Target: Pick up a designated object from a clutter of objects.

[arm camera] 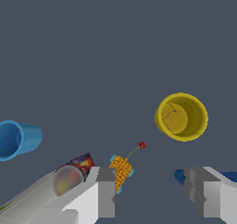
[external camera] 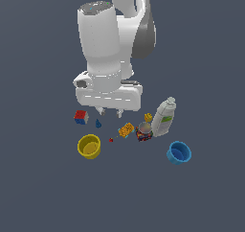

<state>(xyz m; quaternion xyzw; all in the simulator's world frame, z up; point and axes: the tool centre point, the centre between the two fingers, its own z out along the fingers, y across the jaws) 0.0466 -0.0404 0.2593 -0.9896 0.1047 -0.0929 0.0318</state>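
The yellow cup [external camera: 89, 146] stands upright on the grey floor at the exterior view's left front, open mouth up; it also shows in the wrist view [arm camera: 181, 117]. My gripper [external camera: 110, 112] hangs above the floor behind and to the right of it, jaws open and empty, with both fingers [arm camera: 105, 190] visible in the wrist view. The clutter lies around: a puzzle cube [external camera: 81, 117], a small blue piece [external camera: 98, 123], an orange toy [external camera: 126, 129] with a red bit [external camera: 111, 140], a dark multicoloured can [external camera: 143, 132], a white bottle [external camera: 164, 117] and a blue cup [external camera: 179, 153].
The blue cup [arm camera: 16, 139] lies to one side in the wrist view, with the can [arm camera: 74, 172] and orange toy [arm camera: 121, 172] close to one finger. A small yellow bit [external camera: 148, 117] sits by the bottle. The floor is plain dark grey.
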